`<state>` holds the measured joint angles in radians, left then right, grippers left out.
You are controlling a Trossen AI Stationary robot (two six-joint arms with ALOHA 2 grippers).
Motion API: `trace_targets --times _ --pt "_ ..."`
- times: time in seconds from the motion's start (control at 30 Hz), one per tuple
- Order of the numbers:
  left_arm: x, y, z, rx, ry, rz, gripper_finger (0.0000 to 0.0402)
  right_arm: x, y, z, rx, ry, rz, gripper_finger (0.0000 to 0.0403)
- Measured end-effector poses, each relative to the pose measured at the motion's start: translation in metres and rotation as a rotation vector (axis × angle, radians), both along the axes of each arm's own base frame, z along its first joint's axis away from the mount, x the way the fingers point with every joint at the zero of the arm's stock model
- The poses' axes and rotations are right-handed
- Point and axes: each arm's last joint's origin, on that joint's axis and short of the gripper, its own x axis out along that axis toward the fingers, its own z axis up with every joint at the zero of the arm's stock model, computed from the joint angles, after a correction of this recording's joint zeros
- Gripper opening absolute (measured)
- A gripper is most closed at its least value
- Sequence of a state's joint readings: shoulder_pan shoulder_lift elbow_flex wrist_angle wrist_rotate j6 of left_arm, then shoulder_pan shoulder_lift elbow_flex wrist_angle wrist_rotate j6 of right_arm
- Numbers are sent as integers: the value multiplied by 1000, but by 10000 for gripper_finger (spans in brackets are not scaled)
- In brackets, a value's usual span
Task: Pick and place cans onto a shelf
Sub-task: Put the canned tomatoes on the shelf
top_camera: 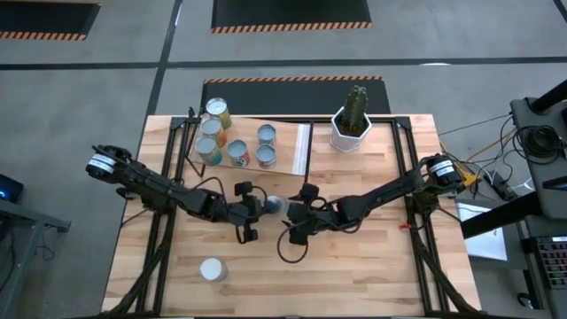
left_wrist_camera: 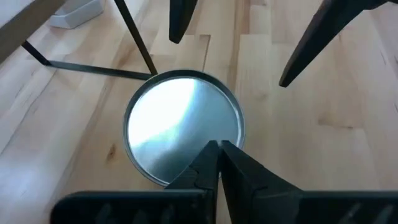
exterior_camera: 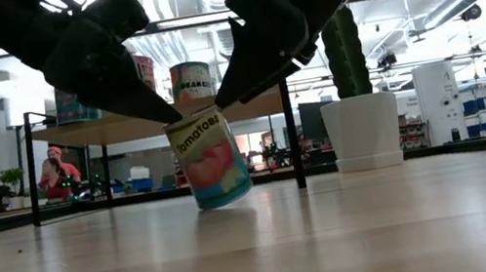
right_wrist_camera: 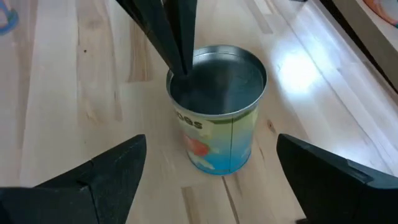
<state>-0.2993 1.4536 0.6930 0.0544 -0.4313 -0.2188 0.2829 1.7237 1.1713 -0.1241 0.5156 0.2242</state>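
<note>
A can (exterior_camera: 212, 159) with a tomato label and a silver top (left_wrist_camera: 183, 121) stands tilted at the table's middle (top_camera: 273, 206), its top leaning toward the table's left. My left gripper (left_wrist_camera: 219, 148) is shut, with its tips on the can's rim; it also shows in the low view (exterior_camera: 172, 116). My right gripper (right_wrist_camera: 211, 142) is open; its fingers (left_wrist_camera: 177, 25) stand apart on the can's right side, above the table. I cannot tell whether they touch the can. Several cans (top_camera: 237, 152) stand on the pale shelf (top_camera: 297, 149). My left gripper pinches the can's rim between its shut fingertips, on the side toward the table's left. The fingers slant down from the upper left. The can leans under them, with its bottom edge (exterior_camera: 205, 205) on the table.
One more can (top_camera: 211, 268) stands alone near the table's front edge. A white pot with a cactus (top_camera: 352, 124) stands at the back right, beside the shelf. The shelf's dark legs (exterior_camera: 293, 137) rise behind the tilted can.
</note>
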Motion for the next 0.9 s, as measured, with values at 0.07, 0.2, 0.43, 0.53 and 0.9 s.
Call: trace_targets --times 0.07,0.2,0.43,0.53,0.9 --pt "0 0 0 3 -1 -2 0 -1 0 -2 -8 0 7 348" --pt "0 0 0 6 -2 1 0 0 -3 -4 -18 -22 9 348" --pt "0 1 1 34 -13 35 0 -1 -7 -12 -19 -74 8 348" --pt "0 1 1 34 -14 35 0 -3 -8 -16 -19 -73 9 348" --pt "1 1 3 40 -34 34 0 11 -6 -51 -39 -65 -19 347"
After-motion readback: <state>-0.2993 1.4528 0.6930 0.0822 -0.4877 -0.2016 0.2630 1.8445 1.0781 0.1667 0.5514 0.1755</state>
